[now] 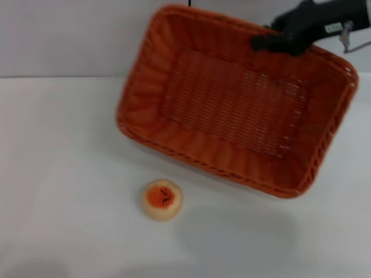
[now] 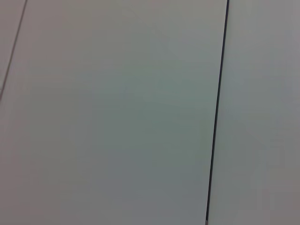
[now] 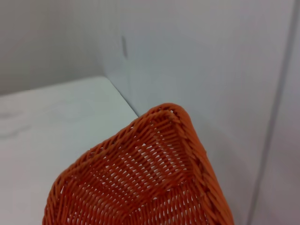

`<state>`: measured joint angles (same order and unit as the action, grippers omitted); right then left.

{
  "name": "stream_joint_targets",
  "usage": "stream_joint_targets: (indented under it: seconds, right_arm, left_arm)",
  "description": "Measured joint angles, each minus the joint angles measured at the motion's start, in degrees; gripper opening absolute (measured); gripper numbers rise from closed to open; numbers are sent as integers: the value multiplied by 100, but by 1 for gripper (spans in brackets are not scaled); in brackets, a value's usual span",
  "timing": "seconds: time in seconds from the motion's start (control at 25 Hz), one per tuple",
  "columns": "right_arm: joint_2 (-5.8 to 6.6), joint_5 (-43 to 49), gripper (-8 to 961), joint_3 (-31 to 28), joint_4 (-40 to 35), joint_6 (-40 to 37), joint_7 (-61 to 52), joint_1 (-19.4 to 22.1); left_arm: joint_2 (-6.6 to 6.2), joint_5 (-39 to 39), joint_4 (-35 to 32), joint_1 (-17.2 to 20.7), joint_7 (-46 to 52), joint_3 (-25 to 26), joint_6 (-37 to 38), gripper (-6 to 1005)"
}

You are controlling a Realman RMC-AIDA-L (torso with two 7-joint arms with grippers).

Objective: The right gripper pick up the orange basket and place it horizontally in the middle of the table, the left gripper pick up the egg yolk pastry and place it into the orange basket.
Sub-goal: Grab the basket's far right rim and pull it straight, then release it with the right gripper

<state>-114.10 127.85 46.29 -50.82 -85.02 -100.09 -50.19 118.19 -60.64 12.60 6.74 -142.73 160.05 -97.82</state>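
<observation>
The orange basket [image 1: 235, 98] hangs tilted above the white table [image 1: 64, 162], its open side facing me, and casts a shadow on the tabletop. My right gripper [image 1: 277, 39] is shut on the basket's far rim near the upper right. One end of the basket shows in the lower part of the right wrist view. The egg yolk pastry [image 1: 163, 200] sits on the table in front of the basket's near edge, apart from it. The left gripper is out of view; the left wrist view shows only a pale wall.
A pale wall [image 1: 69, 35] runs behind the table. A thin dark vertical line [image 2: 216, 112] crosses the wall panel in the left wrist view. Bare tabletop lies left of the pastry and in front of it.
</observation>
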Motion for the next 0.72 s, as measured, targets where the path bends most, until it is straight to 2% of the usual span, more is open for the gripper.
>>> stream_joint_targets:
  seconds: [0.16,0.2,0.36,0.72]
  right_arm:
    - [15,-278,165,37,444,185,504,-196]
    - [15,-278,165,60,543,244,591,-253]
    - [6,-229,166,168,904,301,1046,-455]
    - [-79,-248,166,855,963,276,1494,-645]
  left_arm:
    - [2,0,-5,86,-6,0,-90,835]
    - [2,0,9,245,-7,0,-255,835]
    - [2,0,13,402,-7,8,-442,835]
    - [17,0,-69,513,-75,-14,-649,834]
